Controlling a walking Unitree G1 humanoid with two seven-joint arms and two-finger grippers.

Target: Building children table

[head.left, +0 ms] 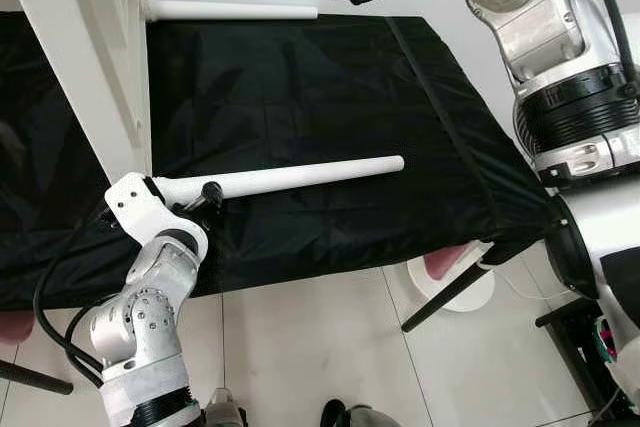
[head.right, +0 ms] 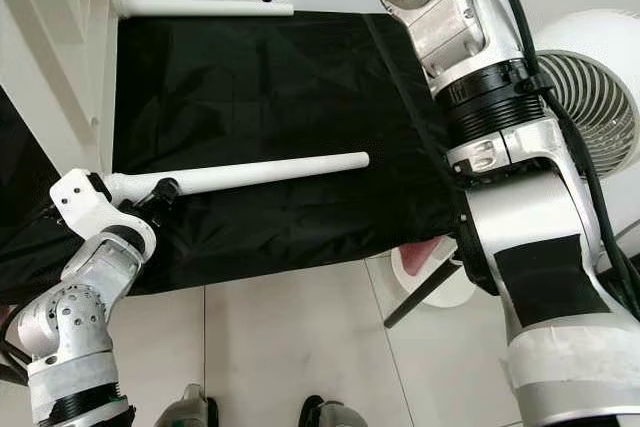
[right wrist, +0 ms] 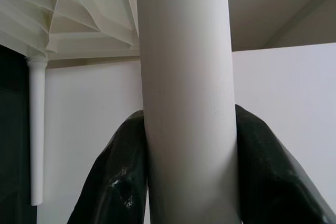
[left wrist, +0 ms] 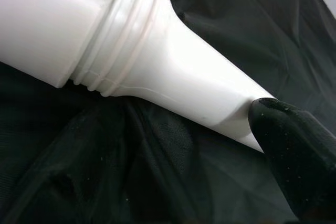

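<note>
Left gripper (head.left: pixel 205 194) low at the near edge of the black cloth (head.left: pixel 330 97), wrist bent up and inward, fingers open at the threaded end of the white leg (head.left: pixel 300 176). Right arm stretched across the cloth's far right corner, right gripper (right wrist: pixel 189 171) clamped around a second white leg (right wrist: pixel 184 77).

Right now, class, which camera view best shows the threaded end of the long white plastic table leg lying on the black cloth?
The left wrist view: the long white plastic table leg shows its thread ridges close up. Both eye views show its whole length, with the left hand at that end.
</note>
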